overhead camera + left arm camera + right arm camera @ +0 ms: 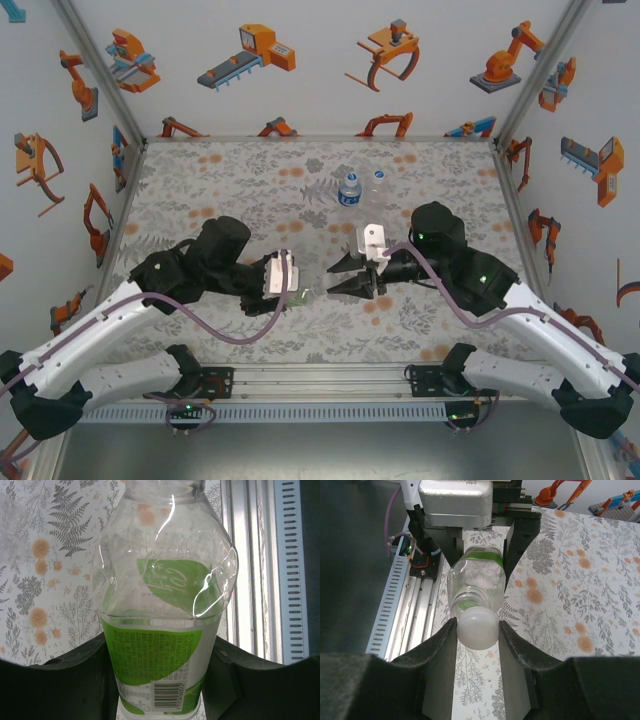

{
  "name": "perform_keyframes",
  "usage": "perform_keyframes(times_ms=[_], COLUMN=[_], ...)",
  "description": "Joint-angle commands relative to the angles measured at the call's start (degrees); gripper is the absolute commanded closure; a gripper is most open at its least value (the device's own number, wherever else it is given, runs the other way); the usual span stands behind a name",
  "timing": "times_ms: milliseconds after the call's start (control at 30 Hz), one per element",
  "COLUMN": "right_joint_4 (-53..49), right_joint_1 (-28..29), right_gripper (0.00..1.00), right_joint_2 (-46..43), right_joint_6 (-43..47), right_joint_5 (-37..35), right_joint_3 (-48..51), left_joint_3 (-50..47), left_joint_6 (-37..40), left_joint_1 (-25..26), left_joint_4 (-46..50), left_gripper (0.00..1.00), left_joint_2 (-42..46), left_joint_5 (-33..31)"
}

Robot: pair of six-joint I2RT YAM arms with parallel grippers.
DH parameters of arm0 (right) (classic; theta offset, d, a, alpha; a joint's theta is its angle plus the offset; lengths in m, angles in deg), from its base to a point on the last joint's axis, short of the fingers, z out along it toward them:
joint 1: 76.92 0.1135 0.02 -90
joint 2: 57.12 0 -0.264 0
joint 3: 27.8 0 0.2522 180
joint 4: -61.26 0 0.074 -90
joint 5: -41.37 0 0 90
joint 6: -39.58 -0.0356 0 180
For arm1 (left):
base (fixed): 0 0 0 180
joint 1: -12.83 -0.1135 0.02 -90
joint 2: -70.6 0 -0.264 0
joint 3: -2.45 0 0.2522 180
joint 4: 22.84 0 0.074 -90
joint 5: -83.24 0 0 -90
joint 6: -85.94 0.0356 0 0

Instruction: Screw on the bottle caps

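Green-label bottle carries a barcode (print too small to read).

The table beneath the left gripper and the right gripper is covered with a pale grey cloth printed with ferns, sprigs and orange blossoms. Well beyond their fingertips stands a white back wall with cartoon pictures of orange and blue machines. Side walls with similar pictures stand outward of each gripper. Silver metal posts run up the corners. Behind the grippers, at the near edge, lie a metal rail and a slotted grey strip. The light is even and bright.
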State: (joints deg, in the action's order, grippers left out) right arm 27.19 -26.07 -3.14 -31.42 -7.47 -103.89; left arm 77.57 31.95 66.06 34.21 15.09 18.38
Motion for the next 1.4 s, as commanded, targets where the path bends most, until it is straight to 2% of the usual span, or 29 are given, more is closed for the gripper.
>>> perform_keyframes(times_ms=[0,533,867,1067,1367], right_joint_4=[0.61,1.41,1.32,-0.8,-10.25], right_joint_1=[0.41,1.7,3.1,3.29,4.03], right_gripper=[0.91,0.93,0.97,0.99,1.0], right_joint_2=[-0.07,1.16,1.97,2.36,5.34], right_joint_6=[1.3,1.3,1.9,5.73,19.36], right_joint_5=[0.3,1.44,-0.6,-0.99,2.6], right_joint_3=[0.89,0.28,-0.03,-1.2,-6.01], left_joint_3=[0.74,1.69,1.7,1.4,2.1], left_joint_6=[-0.13,-3.02,-3.19,-3.0,-2.9], left_joint_1=[0.25,0.29,0.29,0.29,0.29], left_joint_4=[-1.06,-1.27,-1.28,-1.19,-0.32], left_gripper=[0.98,0.98,0.98,1.0,1.0], left_joint_2=[0.65,-0.64,-0.49,-0.48,-1.56], left_joint_5=[1.29,1.13,1.54,3.55,6.25])
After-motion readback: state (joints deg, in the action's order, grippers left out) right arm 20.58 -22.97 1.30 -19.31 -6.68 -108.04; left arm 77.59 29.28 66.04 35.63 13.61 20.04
